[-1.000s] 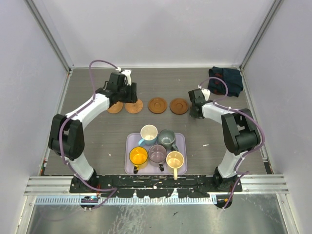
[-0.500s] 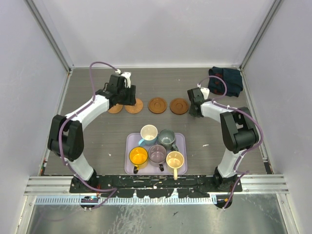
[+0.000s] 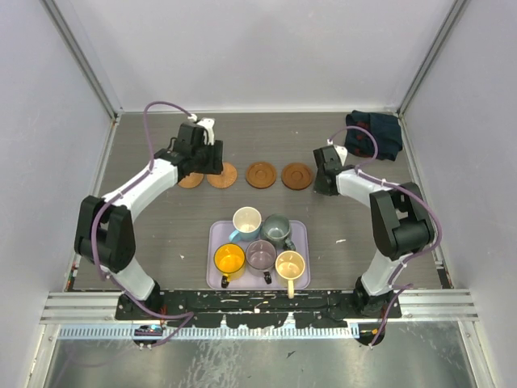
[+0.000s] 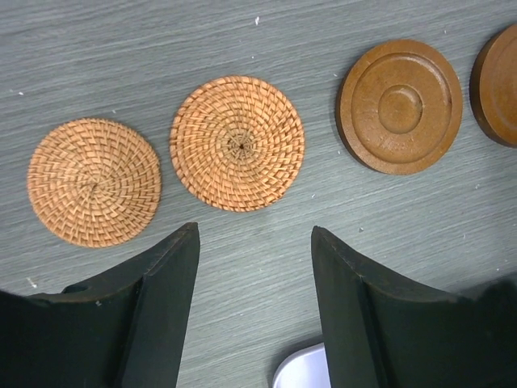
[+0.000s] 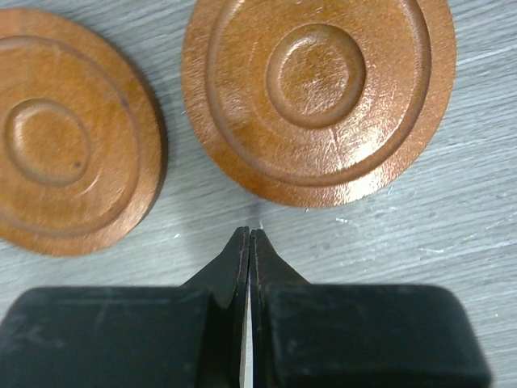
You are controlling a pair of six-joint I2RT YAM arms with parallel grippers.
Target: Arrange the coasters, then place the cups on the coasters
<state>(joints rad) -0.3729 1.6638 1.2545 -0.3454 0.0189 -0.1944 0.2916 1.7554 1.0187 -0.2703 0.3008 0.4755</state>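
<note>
Locate four coasters (image 3: 261, 175) in a row across the upper centre of the top view; no fifth visible. Note left gripper (image 4: 254, 234) parted and empty, hovering just below the two woven coasters (image 4: 237, 143) in the left wrist view, probably for checking or correcting spacing. Note right gripper (image 5: 250, 234) pinched closed on nothing, tips just below the wooden coaster (image 5: 319, 89) at upper right of the right wrist view: suited to nudging, not grasping. Find cups (image 3: 261, 255) grouped on lilac tray (image 3: 216, 230) at lower centre, likely parked until row completion.
</note>
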